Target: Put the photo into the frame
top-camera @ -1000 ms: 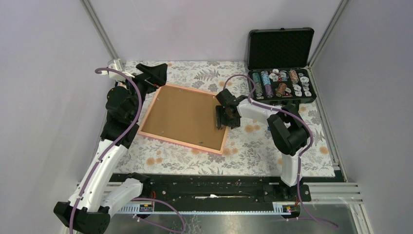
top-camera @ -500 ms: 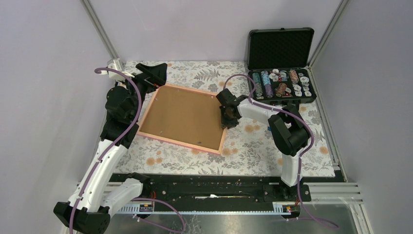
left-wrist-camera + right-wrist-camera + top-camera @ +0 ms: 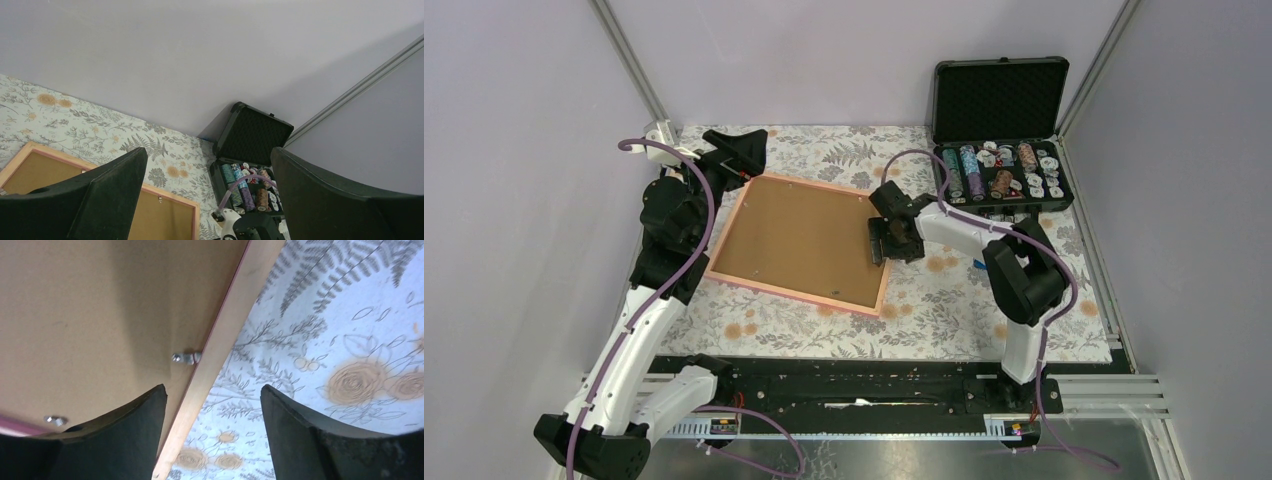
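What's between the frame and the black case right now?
Top view: the right gripper sits at the right edge of the frame, and its forearm runs to the right in front of the black case, over the floral cloth.

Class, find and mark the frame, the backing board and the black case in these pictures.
the frame (image 3: 236,315): right wrist view, on its side rail.
the backing board (image 3: 799,235): top view, middle of the brown panel.
the black case (image 3: 1002,100): top view, on its open lid.
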You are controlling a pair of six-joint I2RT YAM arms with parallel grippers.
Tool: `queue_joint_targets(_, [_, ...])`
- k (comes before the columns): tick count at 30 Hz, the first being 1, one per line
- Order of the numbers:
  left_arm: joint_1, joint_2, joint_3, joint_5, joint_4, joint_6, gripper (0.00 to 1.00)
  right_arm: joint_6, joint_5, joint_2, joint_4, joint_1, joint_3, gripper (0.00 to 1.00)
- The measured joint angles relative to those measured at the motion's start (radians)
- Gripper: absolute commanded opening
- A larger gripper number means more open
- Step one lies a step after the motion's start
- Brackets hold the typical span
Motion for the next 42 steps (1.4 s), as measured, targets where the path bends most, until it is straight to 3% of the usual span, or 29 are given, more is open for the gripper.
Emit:
queue_joint_targets(6, [0.0,0.001,0.0,0.001,0.0,0.0,0.99,0.11,-0.063,-0.088,0.091,0.024,-0.146,0.64])
queue_joint_targets(12, [0.0,0.001,0.0,0.002,0.0,0.0,0.99,0.163,-0.072,-0.1,0.149,0.051,-0.2,0.2])
queue_joint_targets(16, [0.0,0.001,0.0,0.001,0.0,0.0,0.99,0.15,-0.037,-0.09,0.15,0.039,-0.182,0.0])
queue_joint_targets(22, [0.0,0.001,0.0,-0.001,0.0,0.0,0.99,-0.081,-0.078,0.019,0.153,-0.057,-0.036,0.0])
queue_joint_targets(24, [0.0,0.001,0.0,0.0,0.0,0.0,0.99,-0.164,-0.081,0.063,0.156,-0.076,0.023,0.06])
queue_joint_targets(29, [0.0,0.001,0.0,-0.005,0.0,0.005,0.99,-0.285,-0.028,0.16,0.13,-0.095,0.171,0.41])
queue_joint_targets(34, [0.0,0.001,0.0,-0.009,0.0,0.008,0.99,-0.31,0.092,0.204,0.037,-0.096,0.292,0.66])
queue_joint_targets(39, [0.0,0.002,0.0,-0.008,0.0,0.008,0.99,-0.248,0.12,0.091,-0.007,-0.09,0.222,0.76])
queue_joint_targets(42, [0.0,0.003,0.0,-0.008,0.0,0.007,0.99,-0.187,0.087,-0.061,-0.01,-0.073,0.106,0.99])
